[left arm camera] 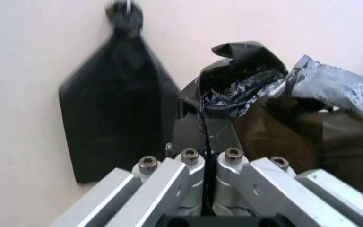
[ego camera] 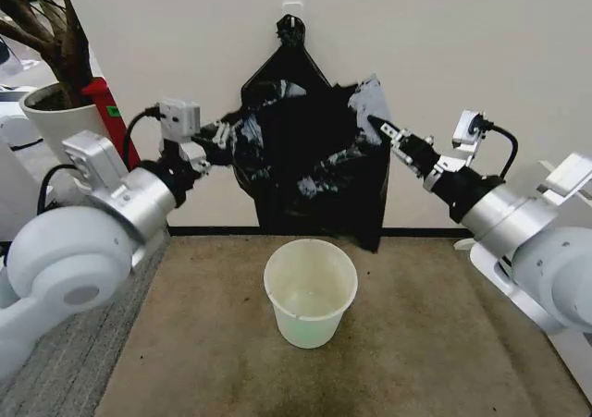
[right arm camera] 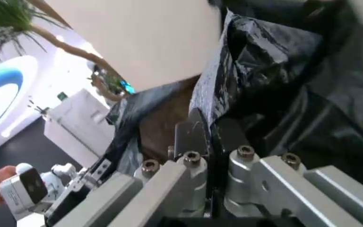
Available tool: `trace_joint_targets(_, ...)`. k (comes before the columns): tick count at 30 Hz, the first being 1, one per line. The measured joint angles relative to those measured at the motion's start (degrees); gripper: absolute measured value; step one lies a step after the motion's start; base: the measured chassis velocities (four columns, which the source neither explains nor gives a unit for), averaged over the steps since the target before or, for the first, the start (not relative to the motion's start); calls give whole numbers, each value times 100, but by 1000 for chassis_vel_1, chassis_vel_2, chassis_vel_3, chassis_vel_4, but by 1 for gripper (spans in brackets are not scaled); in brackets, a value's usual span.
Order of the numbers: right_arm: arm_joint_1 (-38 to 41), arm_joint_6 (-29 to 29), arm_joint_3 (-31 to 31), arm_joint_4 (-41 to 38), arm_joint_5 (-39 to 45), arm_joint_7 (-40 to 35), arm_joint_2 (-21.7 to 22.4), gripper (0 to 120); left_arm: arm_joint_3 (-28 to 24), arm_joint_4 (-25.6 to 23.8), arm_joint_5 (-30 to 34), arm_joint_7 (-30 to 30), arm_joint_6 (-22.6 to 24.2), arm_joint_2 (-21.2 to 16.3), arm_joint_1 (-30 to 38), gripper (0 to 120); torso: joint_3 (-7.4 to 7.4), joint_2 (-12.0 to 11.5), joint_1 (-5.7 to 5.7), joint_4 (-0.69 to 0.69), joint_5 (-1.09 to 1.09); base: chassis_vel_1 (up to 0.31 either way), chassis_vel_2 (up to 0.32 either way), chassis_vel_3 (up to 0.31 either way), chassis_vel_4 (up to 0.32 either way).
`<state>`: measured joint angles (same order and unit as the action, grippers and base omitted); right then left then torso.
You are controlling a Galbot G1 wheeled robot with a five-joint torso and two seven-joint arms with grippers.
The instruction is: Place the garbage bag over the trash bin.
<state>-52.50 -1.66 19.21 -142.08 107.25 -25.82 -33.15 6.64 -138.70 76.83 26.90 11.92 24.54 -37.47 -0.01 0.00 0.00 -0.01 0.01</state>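
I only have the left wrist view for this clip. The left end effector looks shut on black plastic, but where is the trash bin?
Observer: The trash bin stands upright on the carpet, below the garbage bag, which hangs above it without touching it.
Operator: Is the other arm holding the bag too?
Observer: Yes. The right end effector is shut on the bag's opposite edge, and the left end effector grips its own side, so the bag hangs spread between them.
Operator: The dark flat shape on the wall, is that part of the bag?
Observer: No. The head view shows it as a separate black bundle hung from a wall hook, behind the held bag.
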Motion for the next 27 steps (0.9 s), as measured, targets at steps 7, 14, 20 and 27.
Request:
trace_joint_targets(7, -211, -33, -327, 239, -405, -36, -344, 0, -92, 293, -650, -179, 21, 253, -714, 0, 1, -1, 0, 2, -1, 0, 0, 0, 0)
trace_joint_targets(14, -293, -60, -452, 536, -643, 22, -544, 0, -230, 722, -1407, -304, -8, 652, -1140, 0, 1, -1, 0, 1, -1, 0, 0, 0, 0)
trace_joint_targets(20, -116, 82, -975, 856, -1185, 125, -910, 0, -68, 929, -1944, -286, -156, 814, -1420, 0, 1, -1, 0, 1, -2, 0, 0, 0, 0)
trace_joint_targets(27, 224, 218, -1436, 1134, -1421, 187, -1333, 0, 0, 1007, -2151, -238, -243, 922, -1599, 0, 1, -1, 0, 2, -2, 0, 0, 0, 0)
